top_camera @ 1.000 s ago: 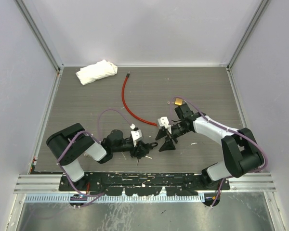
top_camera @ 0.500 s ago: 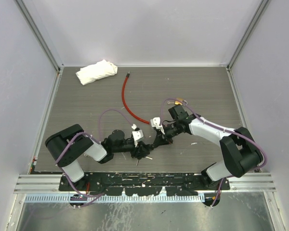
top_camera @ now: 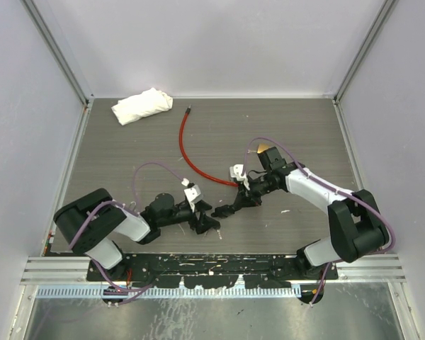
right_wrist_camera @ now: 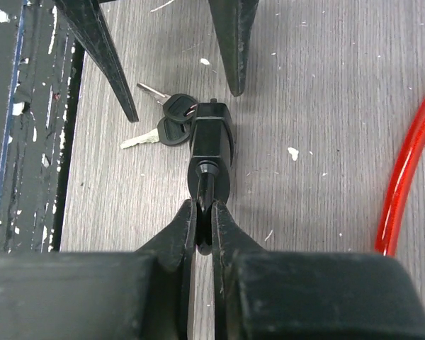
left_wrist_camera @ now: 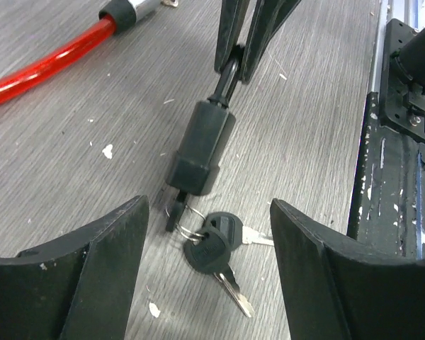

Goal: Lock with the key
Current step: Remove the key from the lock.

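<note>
The black lock body (left_wrist_camera: 201, 145) is held above the table with a black-headed key (left_wrist_camera: 171, 212) stuck in its near end. Two spare keys (left_wrist_camera: 214, 248) hang from that key's ring. My right gripper (right_wrist_camera: 204, 207) is shut on the lock's thin black neck (right_wrist_camera: 206, 185), with the lock body (right_wrist_camera: 211, 134) and keys (right_wrist_camera: 173, 122) just beyond it. My left gripper (left_wrist_camera: 209, 209) is open, its fingers either side of the keys without touching them. From above, the lock (top_camera: 225, 210) lies between the left gripper (top_camera: 205, 220) and the right gripper (top_camera: 236, 204).
The red cable (top_camera: 190, 156) curves across the table's middle; its silver-tipped end (left_wrist_camera: 131, 8) lies apart from the lock body. A white cloth (top_camera: 142, 105) sits at the back left. The black base rail (left_wrist_camera: 404, 142) runs along the near edge.
My right gripper moved in and shut on the lock's neck. My left gripper opened, let go and rose a little, leaving the keys on the table.
</note>
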Robot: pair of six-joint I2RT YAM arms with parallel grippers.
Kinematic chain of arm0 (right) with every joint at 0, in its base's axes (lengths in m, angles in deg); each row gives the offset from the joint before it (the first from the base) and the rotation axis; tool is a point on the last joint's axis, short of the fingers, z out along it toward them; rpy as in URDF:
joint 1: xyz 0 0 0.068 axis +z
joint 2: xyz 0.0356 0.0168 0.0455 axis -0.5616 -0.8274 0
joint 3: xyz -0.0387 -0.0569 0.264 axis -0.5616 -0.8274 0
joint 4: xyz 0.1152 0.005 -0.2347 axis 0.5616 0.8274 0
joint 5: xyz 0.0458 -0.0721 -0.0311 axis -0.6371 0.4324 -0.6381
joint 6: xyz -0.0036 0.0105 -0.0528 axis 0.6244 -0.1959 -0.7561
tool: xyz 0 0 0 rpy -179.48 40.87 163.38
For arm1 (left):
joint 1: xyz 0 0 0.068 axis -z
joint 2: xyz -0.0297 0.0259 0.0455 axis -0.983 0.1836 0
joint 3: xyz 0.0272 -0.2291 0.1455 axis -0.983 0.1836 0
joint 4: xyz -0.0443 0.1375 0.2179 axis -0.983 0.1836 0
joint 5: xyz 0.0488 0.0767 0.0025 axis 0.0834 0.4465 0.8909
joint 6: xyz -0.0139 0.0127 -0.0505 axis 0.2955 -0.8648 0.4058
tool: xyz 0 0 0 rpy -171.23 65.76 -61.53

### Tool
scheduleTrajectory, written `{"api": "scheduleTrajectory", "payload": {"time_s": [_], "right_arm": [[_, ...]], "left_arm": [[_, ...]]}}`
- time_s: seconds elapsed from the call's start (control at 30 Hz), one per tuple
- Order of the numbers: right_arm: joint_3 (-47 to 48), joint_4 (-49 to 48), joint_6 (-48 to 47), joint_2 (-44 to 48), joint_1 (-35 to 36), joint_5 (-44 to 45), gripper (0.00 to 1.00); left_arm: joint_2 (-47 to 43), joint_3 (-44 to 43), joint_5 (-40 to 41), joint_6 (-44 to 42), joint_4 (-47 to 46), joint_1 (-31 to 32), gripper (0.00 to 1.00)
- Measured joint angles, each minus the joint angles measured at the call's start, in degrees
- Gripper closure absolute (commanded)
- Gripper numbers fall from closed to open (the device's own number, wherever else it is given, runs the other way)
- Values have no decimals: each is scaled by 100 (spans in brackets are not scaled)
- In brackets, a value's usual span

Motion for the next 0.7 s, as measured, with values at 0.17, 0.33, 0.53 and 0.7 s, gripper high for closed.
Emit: {"api": "scheduleTrajectory", "payload": {"time_s": [0.17, 0.33, 0.53, 0.7], "right_arm": [[20, 103, -83, 37, -74, -2, 99], [22, 201, -142, 37, -114, -7, 99], [24, 243, -208, 37, -149, -7, 99], [24, 267, -251, 37, -149, -7, 99]], "left_arm": [[-70, 33, 15, -37, 293, -11, 31], [-118, 50, 55, -203, 479, -11, 32], [-109, 50, 168, -199, 529, -11, 32], [50, 79, 293, -70, 275, -11, 32]]}}
